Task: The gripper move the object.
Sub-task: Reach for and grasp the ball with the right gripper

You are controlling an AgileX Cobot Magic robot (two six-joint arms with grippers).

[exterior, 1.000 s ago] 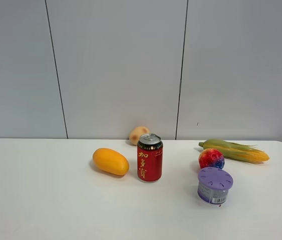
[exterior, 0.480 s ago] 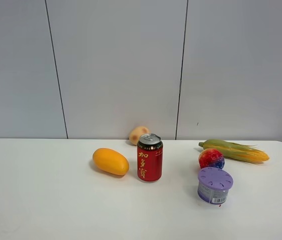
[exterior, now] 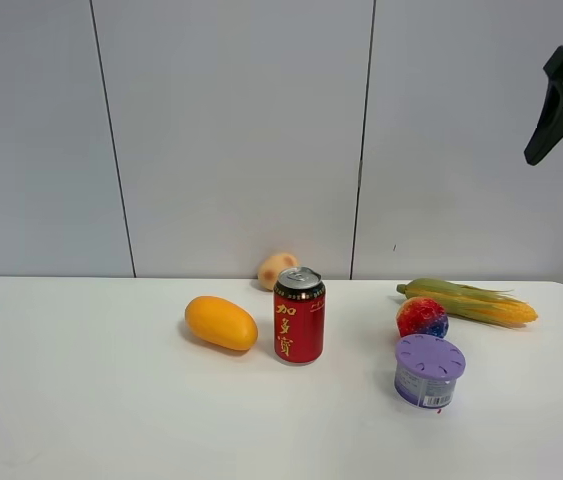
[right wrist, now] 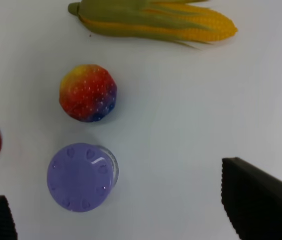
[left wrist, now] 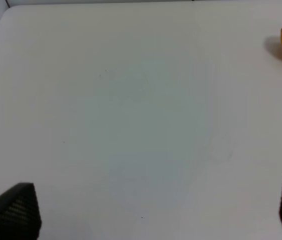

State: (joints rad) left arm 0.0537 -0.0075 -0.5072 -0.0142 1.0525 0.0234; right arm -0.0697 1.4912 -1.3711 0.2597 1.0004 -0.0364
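The right gripper (right wrist: 118,205) is nearer. Its fingers (right wrist: 256,195) are wide apart, holding nothing. The fruit (right wrist: 88,93) sits far below them, just past the tub (right wrist: 80,177).

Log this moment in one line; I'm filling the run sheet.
phase: pre-grasp | right pincer: open, empty, high above table | faceted fruit: untouched, between corn cob and purple-lidded tub

A: How many fruits do you count on the worktop (exterior: 81,400)?
B: You've got three: one mango (exterior: 221,323), one pale peach fruit (exterior: 277,270), one faceted red-yellow-blue fruit (exterior: 422,318).
A: And besides those?
B: You'll find one corn cob (exterior: 469,302), one red can (exterior: 299,315), one purple-lidded tub (exterior: 428,370). Two claws: the left claw (left wrist: 153,207) and the right claw (right wrist: 118,205).
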